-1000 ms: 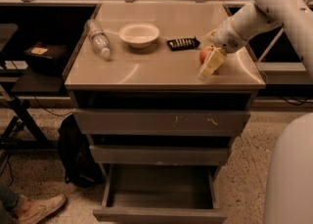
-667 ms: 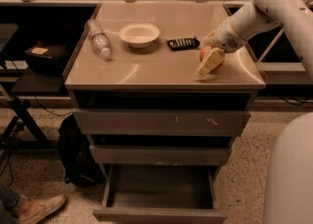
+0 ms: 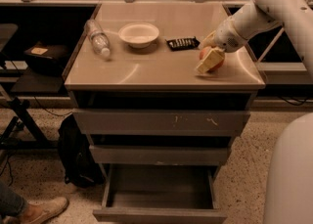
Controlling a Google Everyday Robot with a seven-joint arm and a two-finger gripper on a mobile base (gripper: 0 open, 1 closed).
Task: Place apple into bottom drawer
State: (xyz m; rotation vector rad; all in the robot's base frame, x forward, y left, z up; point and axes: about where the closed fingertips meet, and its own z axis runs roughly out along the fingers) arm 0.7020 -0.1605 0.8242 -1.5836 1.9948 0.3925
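Observation:
The apple (image 3: 220, 63) sits on the grey cabinet top (image 3: 146, 69), near its right front corner. My gripper (image 3: 210, 60) reaches in from the right on the white arm. Its pale fingers (image 3: 207, 62) are closing around the apple and cover most of it; only red patches show beside them. The apple still seems to rest on the top. The bottom drawer (image 3: 159, 214) is pulled open below and its inside looks empty. The two drawers above it are pushed in.
On the cabinet top are a white bowl (image 3: 139, 34), a plastic bottle (image 3: 98, 37) lying on its side and a flat black object (image 3: 182, 43). A dark backpack (image 3: 73, 157) leans left of the cabinet. A person's shoe (image 3: 41, 209) is at bottom left. My white body (image 3: 293, 179) fills the bottom right.
The gripper has shifted slightly over the apple, so the fingers now cover less of it. The person's foot has also moved.

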